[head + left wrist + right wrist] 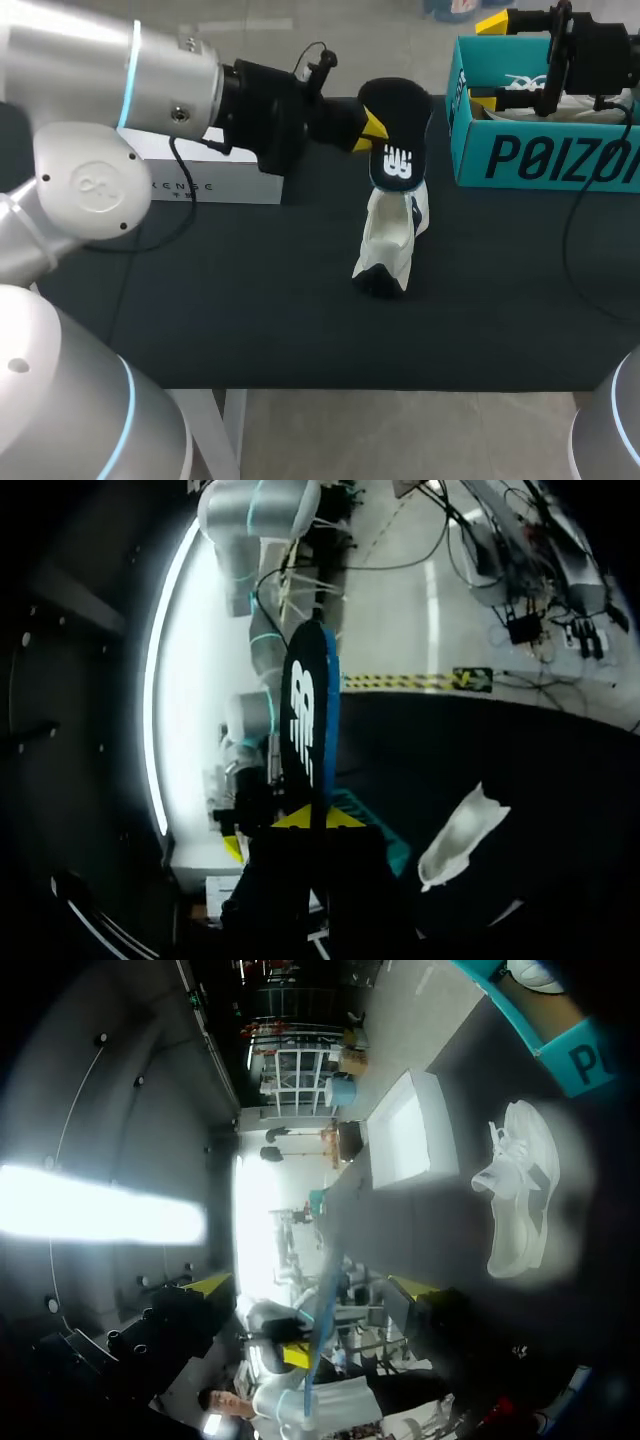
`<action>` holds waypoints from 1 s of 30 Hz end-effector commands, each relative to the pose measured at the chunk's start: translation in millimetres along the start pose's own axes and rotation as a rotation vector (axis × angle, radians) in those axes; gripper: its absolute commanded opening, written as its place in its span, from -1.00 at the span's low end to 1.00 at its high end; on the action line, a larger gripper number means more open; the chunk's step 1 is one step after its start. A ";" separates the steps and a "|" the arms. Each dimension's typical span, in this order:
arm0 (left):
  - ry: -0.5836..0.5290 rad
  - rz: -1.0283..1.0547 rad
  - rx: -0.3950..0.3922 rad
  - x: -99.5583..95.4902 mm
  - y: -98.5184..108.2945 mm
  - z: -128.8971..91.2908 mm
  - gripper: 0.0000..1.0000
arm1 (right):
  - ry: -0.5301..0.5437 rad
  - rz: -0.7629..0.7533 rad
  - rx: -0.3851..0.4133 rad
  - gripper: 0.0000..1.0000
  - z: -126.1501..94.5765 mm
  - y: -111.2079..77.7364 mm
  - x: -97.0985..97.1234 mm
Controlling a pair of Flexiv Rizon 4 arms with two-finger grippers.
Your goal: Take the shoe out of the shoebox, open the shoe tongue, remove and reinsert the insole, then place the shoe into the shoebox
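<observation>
Black foam insole with white logo clamped upright in left jaws, long axis near vertical, lower end just above heel opening of white fabric sneaker on dark table; right jaws apart, well off over teal cardboard shoebox.

Insole hangs above shoe, shoebox to their right.

Shoe: white, resting on the dark bench.
Shoebox: teal corner, near the shoe, apart.
White box: beside the shoe.
Gripper: fingers wide apart.
</observation>
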State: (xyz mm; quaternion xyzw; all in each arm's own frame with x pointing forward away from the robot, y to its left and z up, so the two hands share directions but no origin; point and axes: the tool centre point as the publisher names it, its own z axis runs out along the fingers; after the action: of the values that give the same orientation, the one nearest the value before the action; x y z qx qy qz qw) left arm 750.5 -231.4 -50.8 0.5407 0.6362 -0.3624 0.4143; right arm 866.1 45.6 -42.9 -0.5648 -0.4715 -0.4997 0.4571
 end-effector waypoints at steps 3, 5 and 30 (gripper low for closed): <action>0.030 0.000 0.012 -8.8 6.3 0.7 -1.00 | 0.017 0.016 0.022 1.00 5.1 -2.8 -1.3; 0.019 0.010 0.011 -9.7 9.3 1.6 -1.00 | 0.021 0.025 0.039 1.00 7.3 -5.8 -2.6; 0.012 0.175 -0.018 0.0 46.9 35.5 -1.00 | -0.086 0.034 0.036 1.00 20.8 -22.9 0.6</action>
State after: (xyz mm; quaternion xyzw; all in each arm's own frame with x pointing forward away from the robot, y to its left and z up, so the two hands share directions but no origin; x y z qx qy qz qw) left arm 802.1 -257.3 -62.8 0.5939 0.5912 -0.3166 0.4444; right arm 846.3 68.8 -48.7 -0.5720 -0.4843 -0.4697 0.4665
